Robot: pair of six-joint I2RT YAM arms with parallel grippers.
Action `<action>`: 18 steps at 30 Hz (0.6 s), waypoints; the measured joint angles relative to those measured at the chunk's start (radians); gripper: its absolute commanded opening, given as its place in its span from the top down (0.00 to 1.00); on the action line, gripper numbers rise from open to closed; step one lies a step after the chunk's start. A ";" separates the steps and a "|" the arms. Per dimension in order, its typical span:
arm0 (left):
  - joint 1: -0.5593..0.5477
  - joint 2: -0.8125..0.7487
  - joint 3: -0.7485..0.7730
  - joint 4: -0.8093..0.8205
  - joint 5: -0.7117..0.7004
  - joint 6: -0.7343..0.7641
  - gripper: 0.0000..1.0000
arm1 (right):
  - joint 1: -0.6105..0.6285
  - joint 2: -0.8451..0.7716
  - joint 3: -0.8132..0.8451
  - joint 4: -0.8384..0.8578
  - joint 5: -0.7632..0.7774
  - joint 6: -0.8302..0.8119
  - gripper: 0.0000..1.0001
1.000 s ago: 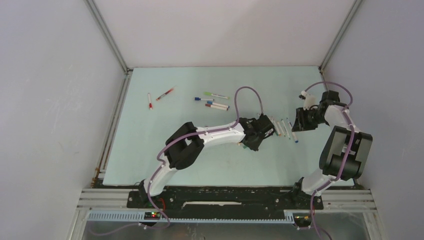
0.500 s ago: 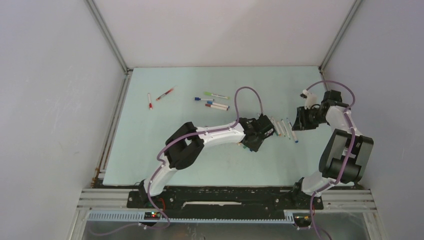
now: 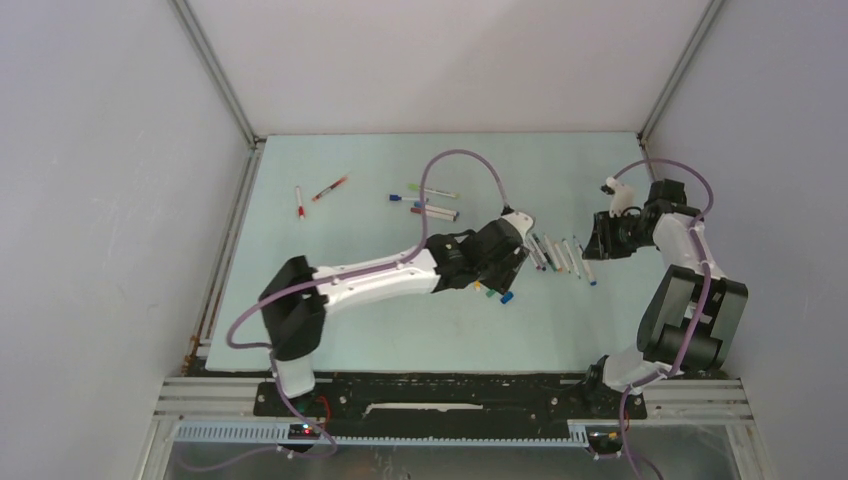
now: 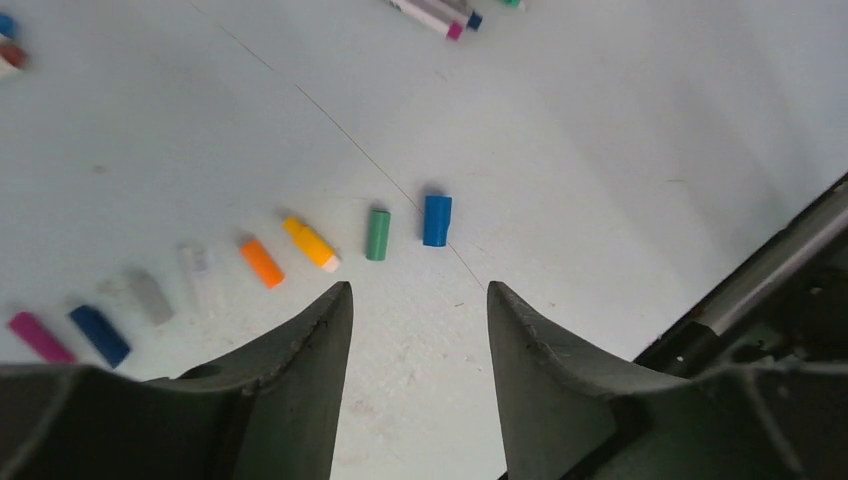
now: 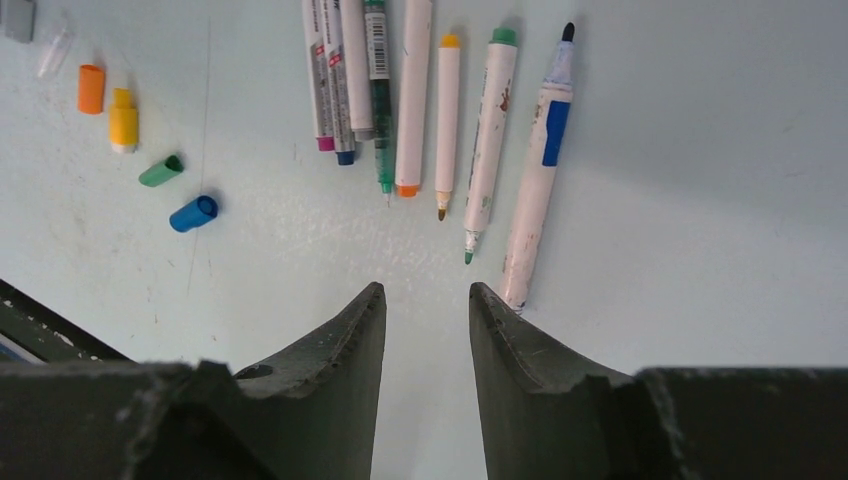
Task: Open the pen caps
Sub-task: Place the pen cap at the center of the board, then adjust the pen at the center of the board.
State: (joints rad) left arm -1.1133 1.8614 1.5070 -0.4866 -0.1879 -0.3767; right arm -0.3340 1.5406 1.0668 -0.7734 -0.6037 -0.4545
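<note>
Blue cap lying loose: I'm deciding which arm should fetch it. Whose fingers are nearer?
Left. The left fingers hover just short of the blue cap; the right fingers sit beyond the pen row.

Pale mint bench (image 4: 620,110): matt, smooth, faint scratches and scuffs. Short coloured plastic pen caps (image 4: 437,220): smooth, slight sheen. Slim white-barrelled plastic pens (image 5: 413,90): glossy, printed labels. Left gripper (image 4: 420,292) and right gripper (image 5: 427,292) jaws: dark grey matt plastic, edges smooth and intact.
</note>
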 measured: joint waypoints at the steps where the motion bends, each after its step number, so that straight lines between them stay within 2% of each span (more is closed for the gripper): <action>1: -0.001 -0.037 -0.019 0.015 -0.011 0.005 0.43 | 0.000 -0.004 0.000 -0.001 -0.004 -0.001 0.60; 6: -0.001 -0.191 -0.097 0.076 -0.094 0.042 0.30 | 0.000 -0.031 0.000 -0.004 -0.022 -0.006 0.60; 12: 0.024 -0.302 -0.191 0.106 -0.237 0.093 0.27 | 0.000 -0.061 0.000 -0.009 -0.043 -0.010 0.60; 15: 0.092 -0.344 -0.238 0.111 -0.260 0.100 0.24 | 0.000 -0.072 0.000 -0.013 -0.058 -0.010 0.60; 18: 0.214 -0.401 -0.293 0.112 -0.265 0.098 0.20 | 0.004 -0.088 0.000 -0.018 -0.072 -0.011 0.60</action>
State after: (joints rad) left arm -0.8989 1.4609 1.2144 -0.3744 -0.4526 -0.2787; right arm -0.3298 1.4525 1.0668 -0.7910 -0.6762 -0.4652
